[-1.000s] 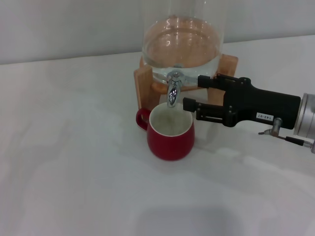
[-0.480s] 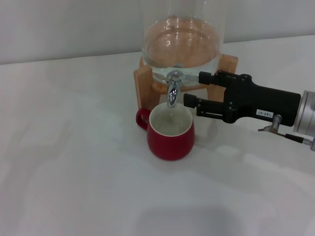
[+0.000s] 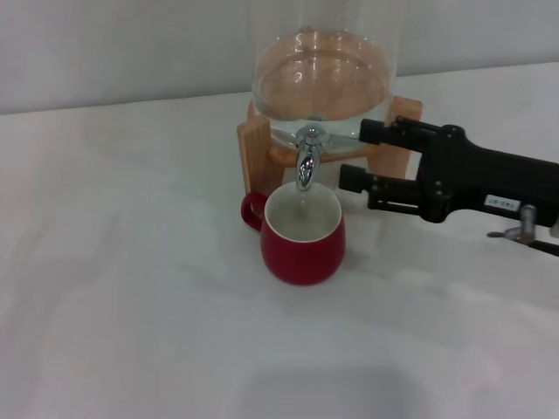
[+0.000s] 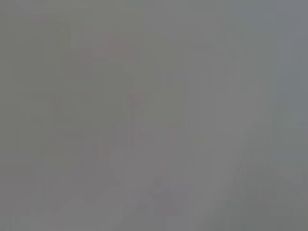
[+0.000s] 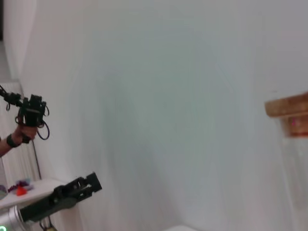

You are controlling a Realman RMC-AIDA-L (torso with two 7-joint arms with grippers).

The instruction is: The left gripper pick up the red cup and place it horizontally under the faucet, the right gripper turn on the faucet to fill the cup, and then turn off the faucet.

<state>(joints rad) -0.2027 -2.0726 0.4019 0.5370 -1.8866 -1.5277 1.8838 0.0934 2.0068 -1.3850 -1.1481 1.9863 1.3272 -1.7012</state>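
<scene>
The red cup (image 3: 302,234) stands upright on the white table, right under the faucet (image 3: 306,162), its handle toward the left. The chrome faucet points down from the glass dispenser (image 3: 320,78) on its wooden stand (image 3: 255,155). My right gripper (image 3: 353,155) is open and empty, level with the faucet and a short gap to its right, not touching it. My left gripper (image 5: 93,183) is out of the head view; it shows only far off in the right wrist view, raised away from the table. The left wrist view is a blank grey blur.
The white table (image 3: 131,288) stretches left and in front of the cup. A pale wall runs behind the dispenser. In the right wrist view a person's hand (image 5: 26,130) holds a black device at the far side, and a wooden edge (image 5: 288,106) of the dispenser shows.
My right gripper has drawn back to the right, away from the faucet, still open. The cup and dispenser have not moved.
</scene>
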